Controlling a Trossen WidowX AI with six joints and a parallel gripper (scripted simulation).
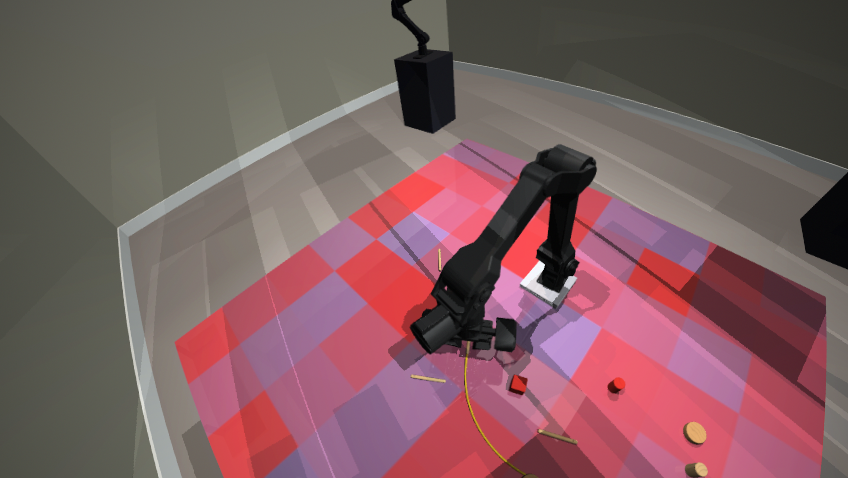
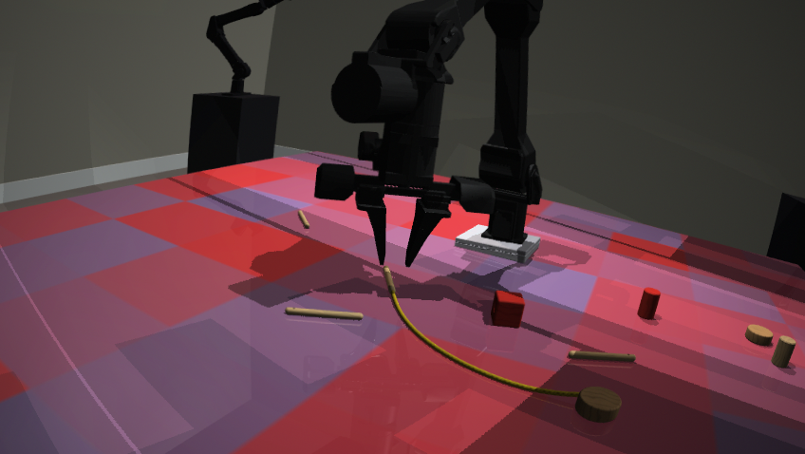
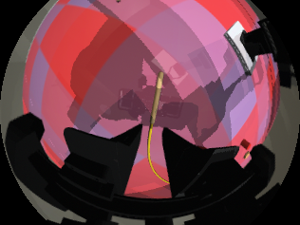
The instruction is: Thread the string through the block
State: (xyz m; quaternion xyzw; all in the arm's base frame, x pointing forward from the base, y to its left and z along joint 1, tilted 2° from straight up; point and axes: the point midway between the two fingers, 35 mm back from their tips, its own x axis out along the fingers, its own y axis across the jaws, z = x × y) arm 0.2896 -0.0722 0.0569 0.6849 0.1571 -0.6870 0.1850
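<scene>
My gripper [image 2: 395,265] [image 3: 153,128] is partly open, pointing down with nothing between its fingers. The tan stick [image 1: 468,346] [image 2: 388,280] [image 3: 156,101] on the string's end lies on the table just below and beside the fingertips. The yellow string [image 1: 467,388] [image 2: 428,340] [image 3: 149,146] curves from it to the round wooden button [image 2: 598,404] [image 1: 530,475]. A red block [image 1: 518,384] [image 2: 508,309] stands right of the string in the top and exterior views; its hole cannot be made out. The fingertips are hidden in the top view.
Loose sticks lie to the left [image 1: 428,378] [image 2: 324,313], at the back [image 1: 439,260] [image 2: 304,218] and at the front right [image 1: 557,437] [image 2: 602,356]. A red cylinder [image 1: 616,385] [image 2: 648,303], a wooden disc [image 1: 694,432] [image 2: 758,334] and a wooden peg [image 1: 697,469] [image 2: 783,350] stand farther right.
</scene>
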